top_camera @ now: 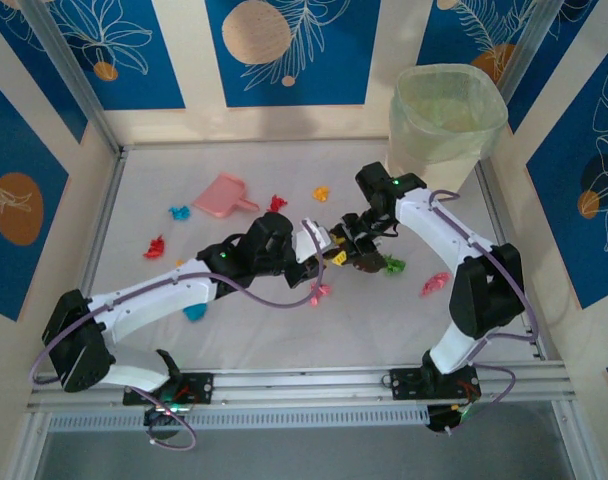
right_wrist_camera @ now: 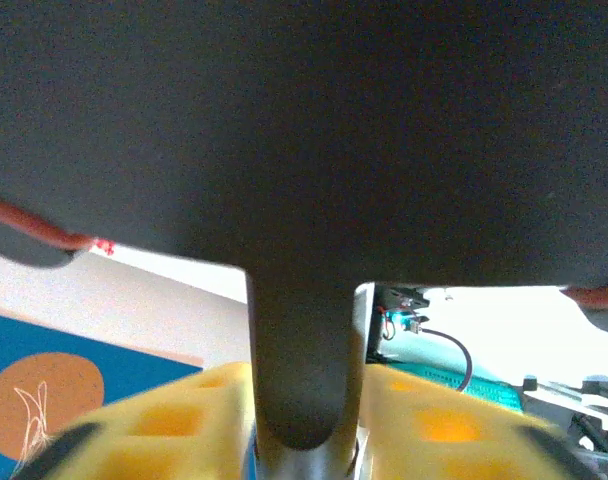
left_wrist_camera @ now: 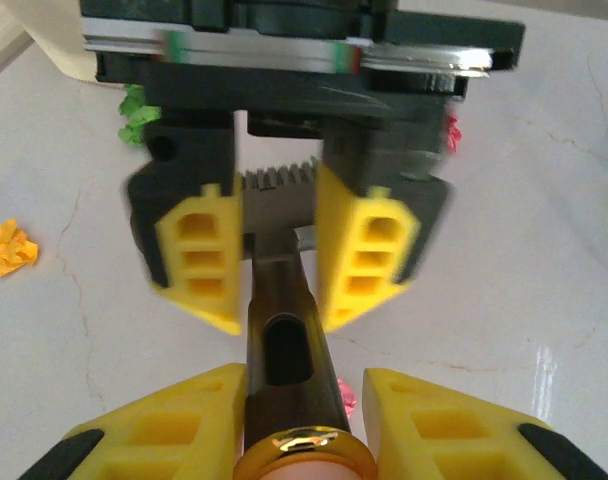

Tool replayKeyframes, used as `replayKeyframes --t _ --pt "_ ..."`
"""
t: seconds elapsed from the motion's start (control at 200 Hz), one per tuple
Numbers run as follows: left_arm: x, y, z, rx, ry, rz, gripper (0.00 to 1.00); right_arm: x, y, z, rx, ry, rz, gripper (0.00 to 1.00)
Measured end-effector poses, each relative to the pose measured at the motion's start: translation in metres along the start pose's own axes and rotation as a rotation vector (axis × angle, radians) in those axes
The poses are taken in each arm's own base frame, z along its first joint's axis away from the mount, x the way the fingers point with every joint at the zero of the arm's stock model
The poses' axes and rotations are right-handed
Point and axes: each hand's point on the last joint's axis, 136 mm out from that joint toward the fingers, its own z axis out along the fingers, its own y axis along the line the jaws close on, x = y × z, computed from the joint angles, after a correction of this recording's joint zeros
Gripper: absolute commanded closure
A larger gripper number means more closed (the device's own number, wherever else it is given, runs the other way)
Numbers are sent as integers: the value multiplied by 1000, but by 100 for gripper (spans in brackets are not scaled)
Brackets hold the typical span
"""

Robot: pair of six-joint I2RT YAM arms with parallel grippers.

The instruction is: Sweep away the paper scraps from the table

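Brush (left_wrist_camera: pixel 294 400) gripped by left end effector (left_wrist_camera: pixel 304 375); right end effector (left_wrist_camera: pixel 282 318) slightly open.

The dustpan (top_camera: pixel 222 196) is laid on the table (top_camera: pixel 284 335) toward its far left, and a bin (top_camera: pixel 449 110) is set at the far right corner. The paper scraps (top_camera: pixel 435 283) are scattered over the table: some left of the dustpan, some just right of it, others toward the right edge. Over the middle, the brush (left_wrist_camera: pixel 289 400) is clasped by its handle in the left claw (left_wrist_camera: pixel 304 372). The fingers of the right claw (left_wrist_camera: pixel 281 322) are placed on either side of the handle further along.
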Motion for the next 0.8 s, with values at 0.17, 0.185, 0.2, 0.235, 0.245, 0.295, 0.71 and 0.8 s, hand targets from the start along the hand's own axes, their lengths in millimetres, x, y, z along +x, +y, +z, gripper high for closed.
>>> replayKeyframes --t 0.17,0.185,0.2,0.235,0.245,0.295,0.71,0.8 --pt "-7 8 -5 -38 -24 -17 100 9 5 -9 -35 -9 -48 31" --pt "-8 9 -5 -42 -26 -19 100 9 5 -10 -37 -12 -49 31" --pt "-9 10 -6 -45 -29 -18 100 10 6 -11 -40 -15 -53 31" --pt "-10 11 -7 -51 -34 -18 100 10 7 -13 -47 -22 -61 30" --pt "-11 11 -8 -53 -35 -18 100 10 8 -14 -49 -24 -63 29" --pt "-13 13 -11 -65 -44 -18 100 11 9 -17 -58 -35 -71 28" --pt "-30 59 -51 -272 -120 -99 100 39 41 -101 -404 -515 -511 15" --pt "-34 78 -69 -351 -151 -148 100 60 42 -130 -549 -652 -688 13"
